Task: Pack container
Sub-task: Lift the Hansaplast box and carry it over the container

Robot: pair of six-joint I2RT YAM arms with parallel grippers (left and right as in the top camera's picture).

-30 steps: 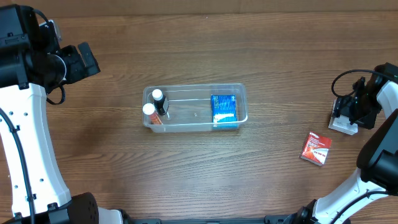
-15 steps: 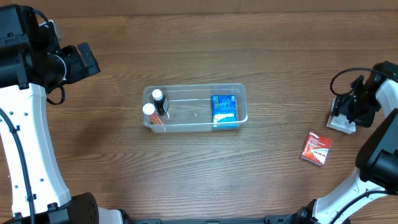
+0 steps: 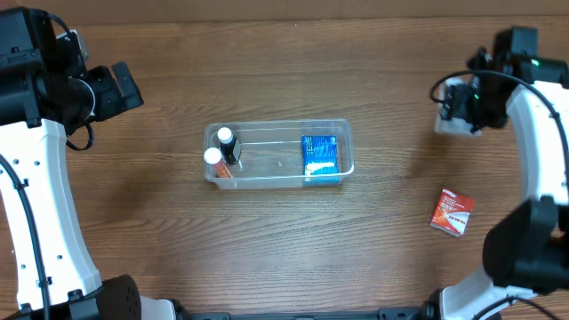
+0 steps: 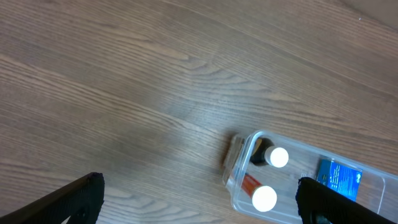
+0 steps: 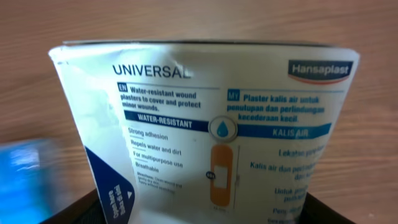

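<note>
Container (image 3: 271, 158) mid-table, right pincer (image 3: 455, 111) far right gripping plaster box (image 5: 205, 124), left pincer (image 4: 200, 200) apparently released

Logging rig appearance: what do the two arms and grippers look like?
The left arm and right arm have white rounded links, black joint housings. The left gripper and right gripper are blocky black. Black cables loop near each wrist; the right arm shows a green light.

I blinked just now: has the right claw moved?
Yes. The right gripper, holding the white plaster box, has shifted up the overhead picture and slightly left, away from the red packet.
</note>
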